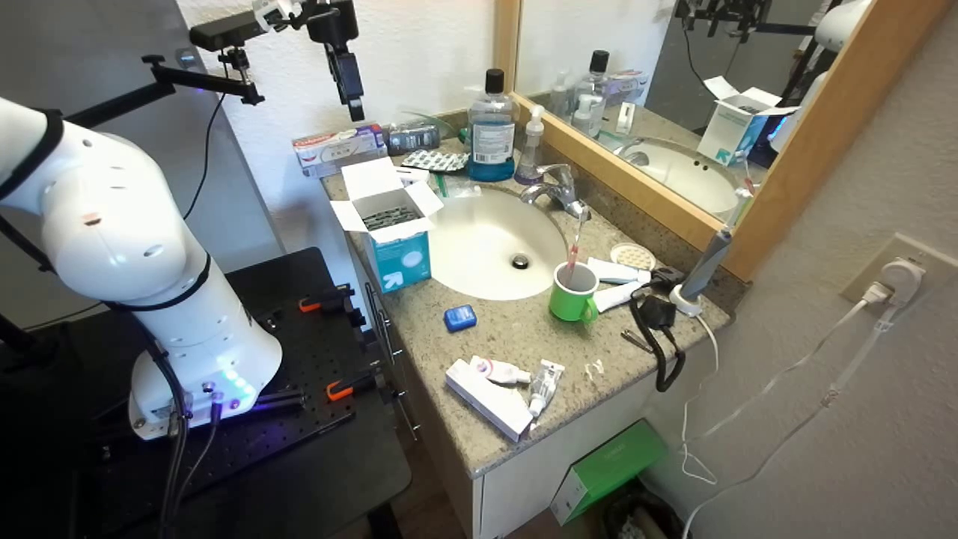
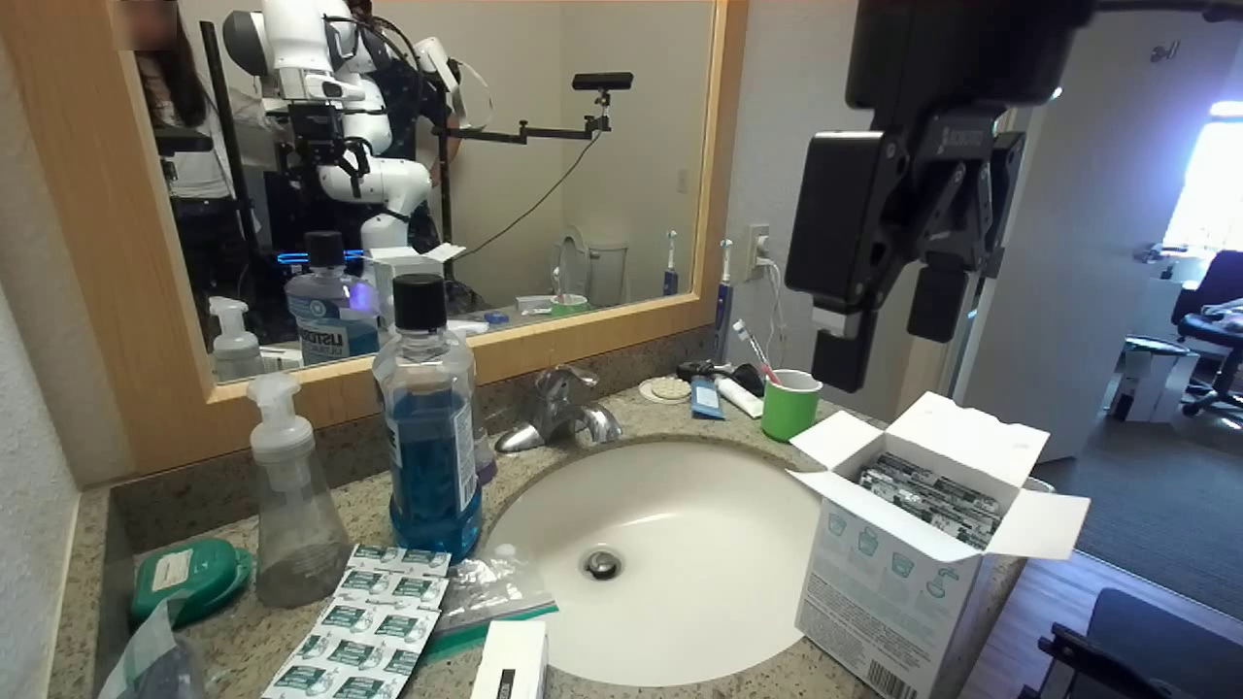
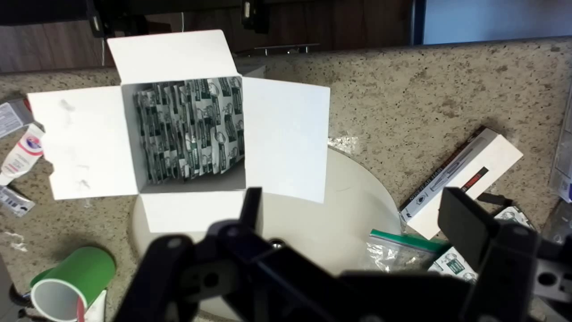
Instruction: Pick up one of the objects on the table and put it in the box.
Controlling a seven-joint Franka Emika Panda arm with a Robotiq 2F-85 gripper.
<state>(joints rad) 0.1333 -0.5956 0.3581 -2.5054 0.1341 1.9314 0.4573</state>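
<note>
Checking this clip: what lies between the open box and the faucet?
The sink: its basin separates the open box from the faucet, as shows in both exterior views.

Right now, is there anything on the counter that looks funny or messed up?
Yes. Some little white scraps lie between the green cup and the edge of the counter, looking like litter; I can't tell what they are. A black strap also dangles over that edge, where it might get snagged.
</note>
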